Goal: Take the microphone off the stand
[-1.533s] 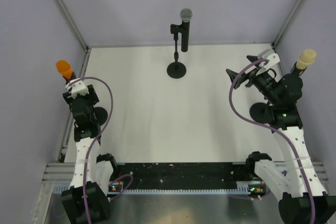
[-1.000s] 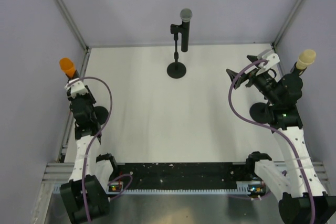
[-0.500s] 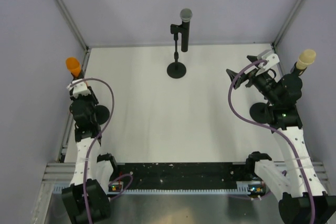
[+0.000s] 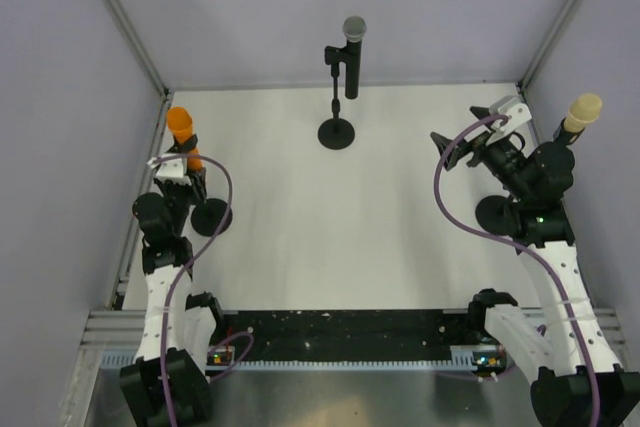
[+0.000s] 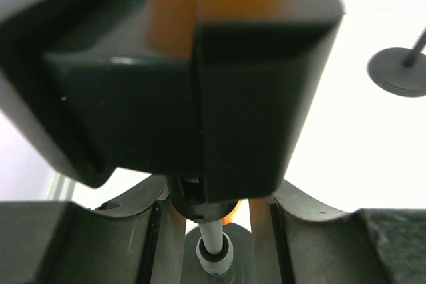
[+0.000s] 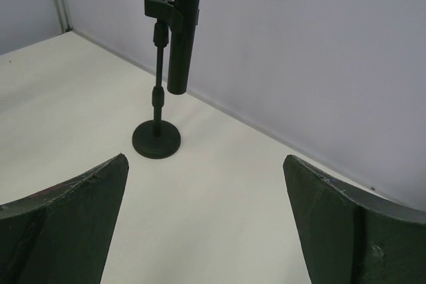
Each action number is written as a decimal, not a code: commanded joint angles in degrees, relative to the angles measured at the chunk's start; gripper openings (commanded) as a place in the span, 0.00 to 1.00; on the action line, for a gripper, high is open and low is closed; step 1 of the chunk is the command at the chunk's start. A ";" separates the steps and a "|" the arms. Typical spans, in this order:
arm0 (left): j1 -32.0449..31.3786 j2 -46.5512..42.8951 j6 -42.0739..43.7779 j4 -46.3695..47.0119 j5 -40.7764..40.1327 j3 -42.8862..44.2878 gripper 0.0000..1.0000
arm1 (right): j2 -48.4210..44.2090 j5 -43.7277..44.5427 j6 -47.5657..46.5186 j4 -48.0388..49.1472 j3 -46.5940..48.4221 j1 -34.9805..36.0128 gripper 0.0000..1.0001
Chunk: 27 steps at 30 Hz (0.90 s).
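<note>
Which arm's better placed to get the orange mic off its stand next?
Left. The left gripper is clamped on the orange microphone. The right gripper hangs open on the opposite side, near the beige microphone.

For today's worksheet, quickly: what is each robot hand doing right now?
Left hand: closed on the orange-headed microphone.
Right hand: open, holding nothing.

White links point(image 4: 560, 277), black joints point(image 4: 540, 172), purple cables point(image 4: 438, 179) — right claw point(image 6: 208, 227) dark, matte.

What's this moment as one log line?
left tool: shut on orange microphone | right tool: open, empty | grey microphone: in its stand | cream microphone: not held
</note>
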 commanded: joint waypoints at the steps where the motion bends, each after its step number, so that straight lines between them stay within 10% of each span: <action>1: 0.08 -0.64 1.31 1.81 15.32 1.31 0.00 | 0.01 -0.03 -0.60 3.07 -0.46 -0.28 0.99; 14: -1.33 9.20 -9.41 14.09 38.18 6.67 0.00 | 0.54 -3.90 -1.39 4.74 -2.57 -1.33 0.99; 27: -18.62 12.80 -8.89 18.33 38.45 9.13 0.00 | 1.16 -8.38 -0.43 6.41 -4.06 -2.57 0.99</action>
